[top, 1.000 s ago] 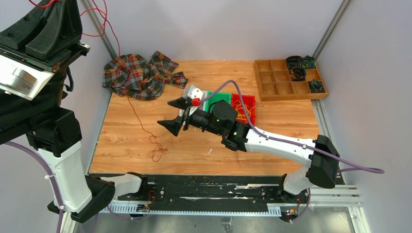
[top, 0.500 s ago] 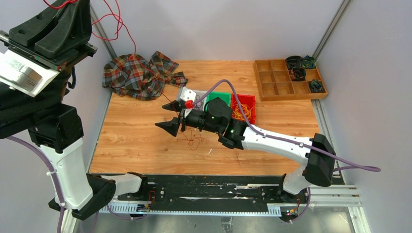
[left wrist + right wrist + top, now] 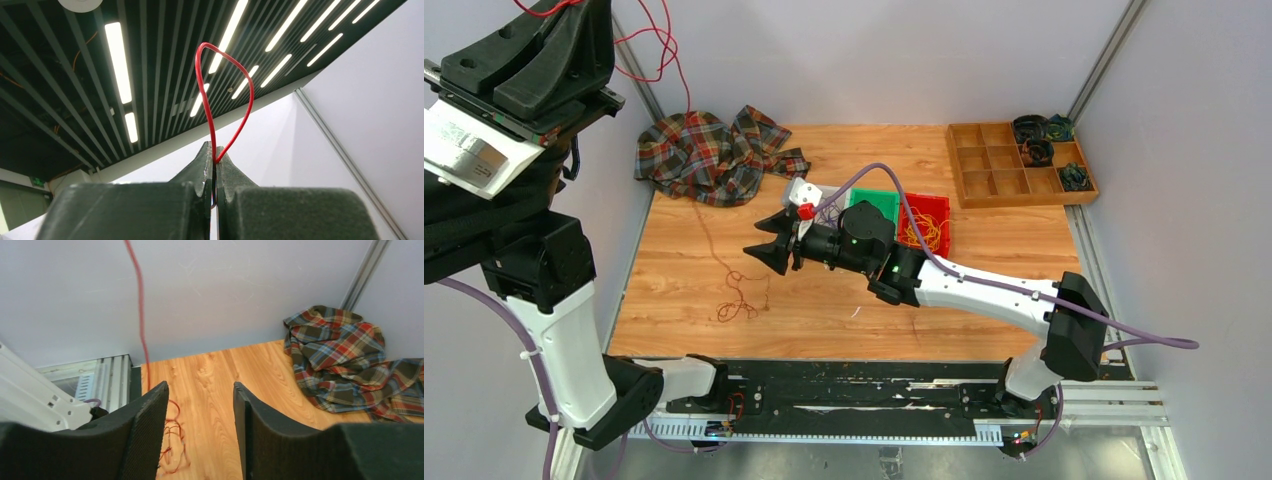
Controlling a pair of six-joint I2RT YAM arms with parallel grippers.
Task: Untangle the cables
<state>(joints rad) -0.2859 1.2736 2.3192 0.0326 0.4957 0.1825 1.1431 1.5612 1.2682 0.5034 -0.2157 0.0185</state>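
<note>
Since the red cable point(image 3: 139, 310) is thin, light and limp, don't expect it to push or hold a shape: it only follows tension, and I'd expect loops to cinch if you haul hard. The jacket looks smooth, so a soft pinch may slip; clamp fully and square. Left gripper point(image 3: 215, 162) is up high, fingers together and clamped on the cable, with a short loop standing above the tips. From there the strand drops past the cloth point(image 3: 709, 150) to the table point(image 3: 1024, 240), where the rest lies in a small loose knot point(image 3: 739, 303) on the left side, toward the front. Right gripper point(image 3: 761, 240) is held well above mid-table, fingers point(image 3: 145, 435) partway apart with nothing between them, touching nothing I can see. In the wrist view the hanging strand runs just outside one finger, not in the gap, and the knot sits below and ahead. Best hold, I'd judge, is on the hanging strand just above the knot, so you tease loops out against the left clamp rather than grabbing the knot itself. Yellow bunch point(image 3: 919, 232) sits in the red bin point(image 3: 946, 215), well apart from both grippers. Can't pick out any purple ones for sure.
</note>
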